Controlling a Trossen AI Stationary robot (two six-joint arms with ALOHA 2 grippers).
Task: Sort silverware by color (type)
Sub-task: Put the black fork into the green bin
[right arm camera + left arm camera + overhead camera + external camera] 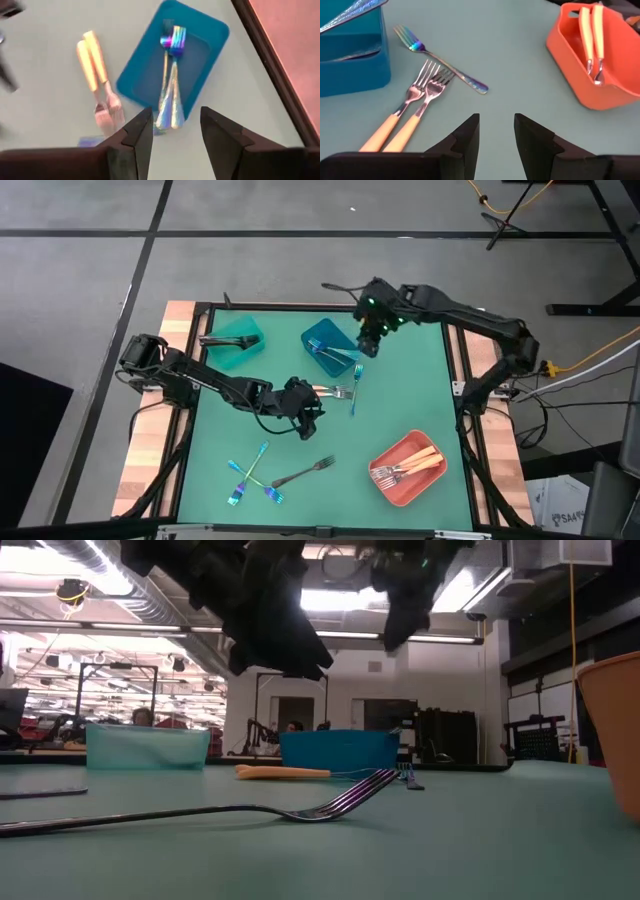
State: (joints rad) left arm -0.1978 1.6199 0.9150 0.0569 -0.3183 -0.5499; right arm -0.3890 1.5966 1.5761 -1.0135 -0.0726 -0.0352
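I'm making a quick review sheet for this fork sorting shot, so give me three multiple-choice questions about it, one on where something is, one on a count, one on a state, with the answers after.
1. Where do the two gold-handled forks outside any bin lie?
A. in the teal bin
B. on the mat beside the blue bin
C. at the table's front edge

2. How many bins stand on the mat?
A. two
B. three
C. five

3. How is the left gripper?
A. open, holding nothing
B. shut on a black fork
C. inside the coral bin

Answers:
1 B, the high view shows them just off that bin's corner.
2 B, teal bin, blue and coral bin.
3 A, its wrist view shows a bare gap between the fingers.
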